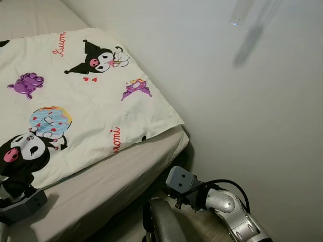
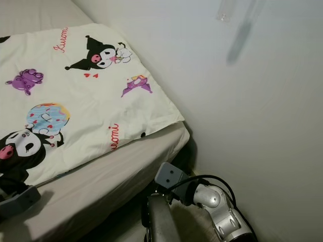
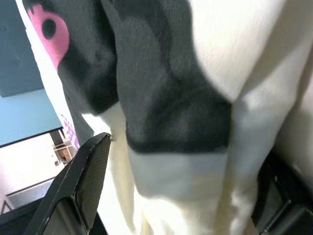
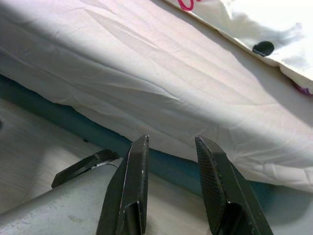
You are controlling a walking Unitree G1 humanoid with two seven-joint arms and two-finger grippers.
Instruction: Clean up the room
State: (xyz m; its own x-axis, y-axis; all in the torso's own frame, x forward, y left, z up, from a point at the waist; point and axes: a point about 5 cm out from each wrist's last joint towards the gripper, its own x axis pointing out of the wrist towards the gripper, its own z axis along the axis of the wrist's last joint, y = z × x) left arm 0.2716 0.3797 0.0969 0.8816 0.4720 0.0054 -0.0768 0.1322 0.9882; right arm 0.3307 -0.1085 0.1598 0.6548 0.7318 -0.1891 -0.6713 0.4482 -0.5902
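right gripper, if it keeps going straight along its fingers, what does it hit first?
Most likely the side of the mattress in its white sheet, with the dark bed base strip just below. The right gripper points at that edge with its fingers apart and nothing between; depth is unclear.

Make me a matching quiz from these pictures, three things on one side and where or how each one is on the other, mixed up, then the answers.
Things:
1. cartoon-print duvet
2. left gripper
3. right gripper

States:
A. low beside the bed, holding nothing
B. spread over the mattress
C. open around a fold of the duvet

Pairs: 1-B, 2-C, 3-A
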